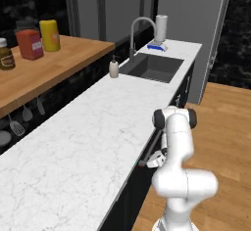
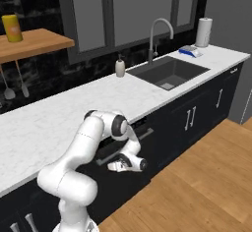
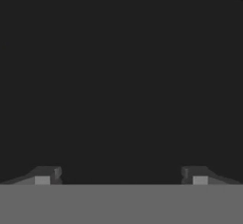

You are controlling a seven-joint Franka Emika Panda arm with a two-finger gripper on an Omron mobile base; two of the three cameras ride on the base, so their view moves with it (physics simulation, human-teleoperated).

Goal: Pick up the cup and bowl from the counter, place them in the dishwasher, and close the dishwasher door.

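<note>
My gripper (image 2: 111, 167) hangs low under the edge of the white marble counter (image 2: 59, 113), pointing at the black dishwasher door (image 2: 147, 152). The door stands upright under the counter, and its silver bar handle (image 2: 145, 135) runs just above my hand. In the hand view the flat black door (image 3: 121, 76) is very close, and my fingertips (image 3: 43, 176) stand wide apart with nothing between them. From the left base view my gripper (image 1: 143, 164) shows beside the counter (image 1: 88, 137) edge. The cup and the bowl are out of view.
A sink (image 1: 152, 67) with a curved faucet (image 1: 139, 25), a soap bottle (image 1: 113, 69) and a paper towel roll (image 1: 161, 27) sit farther along the counter. A wooden shelf (image 1: 54, 63) holds jars. Black cabinets (image 2: 197, 113) stand to the right, with wooden floor (image 2: 197, 187) in front.
</note>
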